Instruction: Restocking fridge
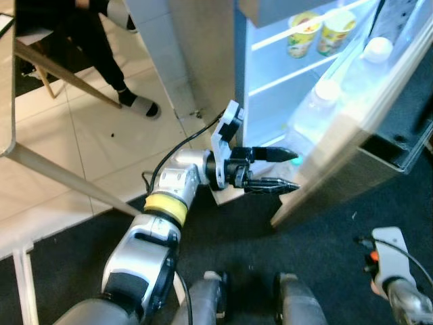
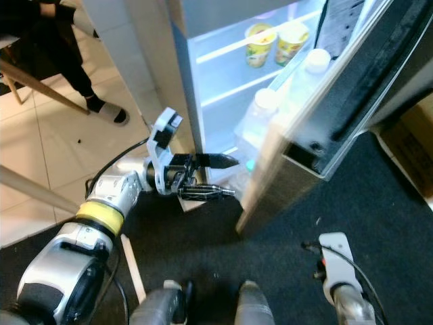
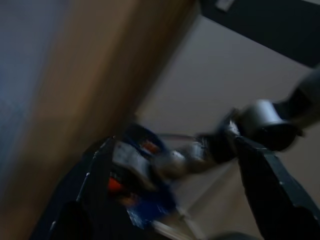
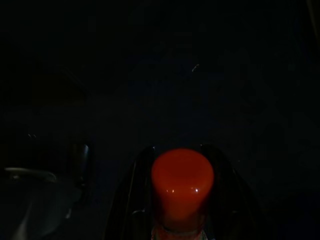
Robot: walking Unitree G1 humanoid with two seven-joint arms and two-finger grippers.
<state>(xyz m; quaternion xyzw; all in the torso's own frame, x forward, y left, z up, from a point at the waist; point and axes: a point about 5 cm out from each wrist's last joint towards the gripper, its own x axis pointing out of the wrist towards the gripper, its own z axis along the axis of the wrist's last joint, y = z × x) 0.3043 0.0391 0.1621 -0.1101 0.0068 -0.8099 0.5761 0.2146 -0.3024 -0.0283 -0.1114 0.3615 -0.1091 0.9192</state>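
Observation:
The fridge [image 1: 270,88] stands open, lit inside, with two yellow-green cups [image 1: 304,34] on an upper shelf. Its door [image 1: 331,169] swings out to the right and holds white-capped bottles [image 1: 327,90] in its rack. My left gripper [image 1: 292,169] is stretched forward, open and empty, with its fingertips at the door's lower inner edge. My right arm [image 1: 389,271] hangs low at the bottom right. In the dark right wrist view, a red bottle cap [image 4: 182,182] sits between the right gripper's black fingers [image 4: 135,200].
A person's leg and slippered foot [image 1: 139,105] rest on the tiled floor at the upper left, beside a slanted wooden table leg [image 1: 61,179]. Dark carpet [image 1: 318,250] lies under my feet and the door.

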